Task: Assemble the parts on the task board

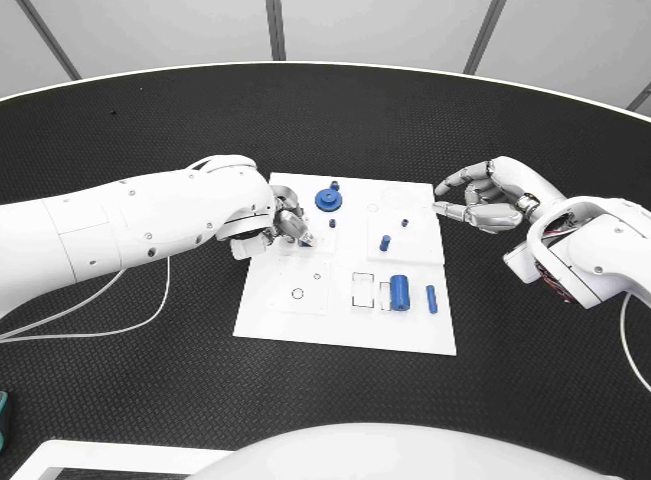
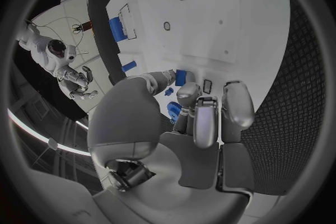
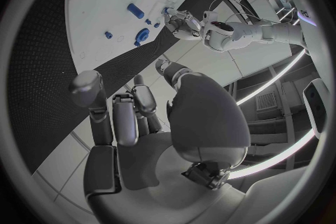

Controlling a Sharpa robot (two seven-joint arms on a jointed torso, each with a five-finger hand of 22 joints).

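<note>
- On the white task board (image 1: pixel 347 320) in the middle of the black table (image 1: pixel 152 130), the small blue parts lie scattered: a round knob-like part (image 1: pixel 328 199) near the far edge, a short peg (image 1: pixel 384 242) towards the middle, a fat cylinder (image 1: pixel 399 292) and a thin pin (image 1: pixel 430 298) side by side nearer my body.
- My left hand (image 1: pixel 285 226) hangs over the board's left side, fingers curled down together over a small blue piece (image 2: pixel 181 77). In the left wrist view its fingertips (image 2: pixel 187 91) sit right at that piece, but I cannot tell whether they pinch it or only touch it.
- My right hand (image 1: pixel 484 198) hovers just off the board's right edge, fingers bent inward and apart, with nothing in them.
- I judge these parts to be light, rigid plastic with smooth sides, so they will likely slip or roll if squeezed off-centre.
- The cylinder and pin look best taken across the middle of their length, thumb opposite a finger.
- The knob seems easiest to take by its raised top stem rather than its flat rim.
- The small pieces could tip or skid on the smooth board, so a light, square pinch seems right.
</note>
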